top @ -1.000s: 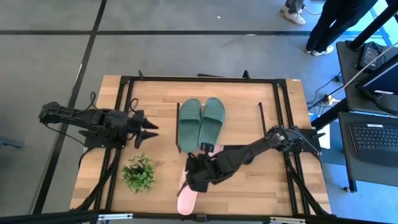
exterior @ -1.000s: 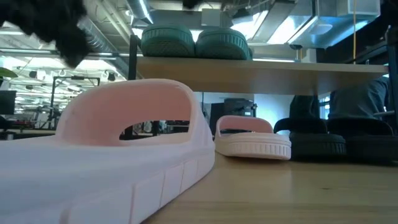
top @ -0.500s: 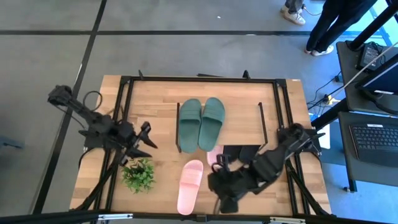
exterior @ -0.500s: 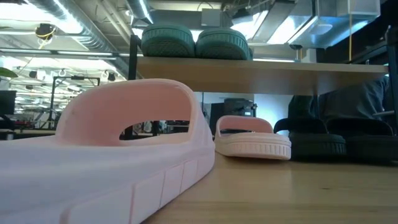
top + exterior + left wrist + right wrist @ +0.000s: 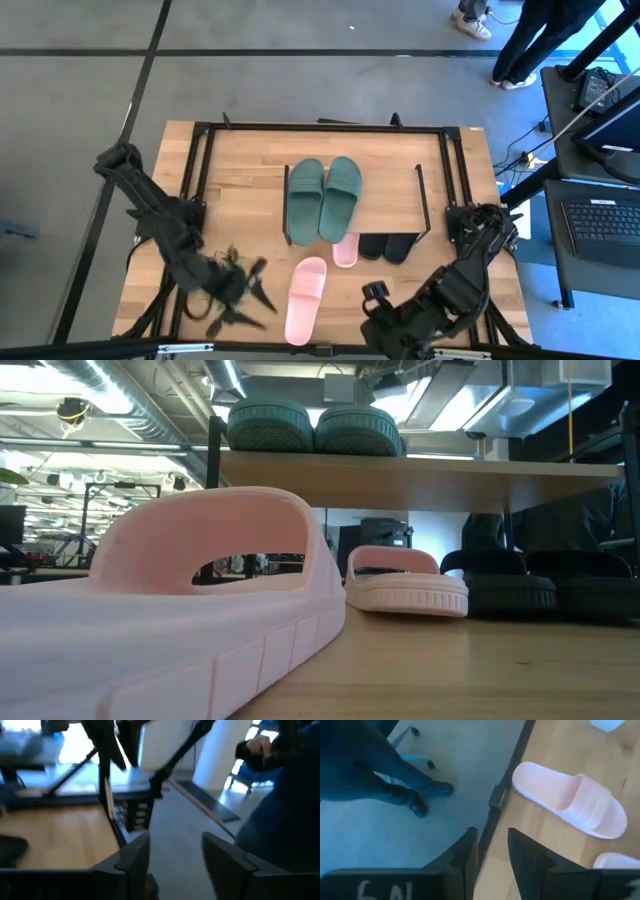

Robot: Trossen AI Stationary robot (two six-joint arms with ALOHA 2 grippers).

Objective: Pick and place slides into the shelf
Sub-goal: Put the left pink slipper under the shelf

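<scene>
**Slides racked, one pink slide out on the bench**

From above, the green slides [image 5: 323,198] lie side by side on the shelf [image 5: 400,185], long axes running front to back. Only heels of the black slides [image 5: 386,245] and the second pink slide [image 5: 345,251] show at its front edge. The low view shows both of those standing under the shelf board. The loose pink slide [image 5: 305,299] lies lengthwise on the bench [image 5: 255,170] near the front edge.

The left gripper [image 5: 243,305] is high over the potted plant [image 5: 222,270]; its wrist view shows the jaws parted, holding nothing. The right gripper [image 5: 372,312], folded back at the bench's front edge, has jaws slightly apart and empty.
</scene>
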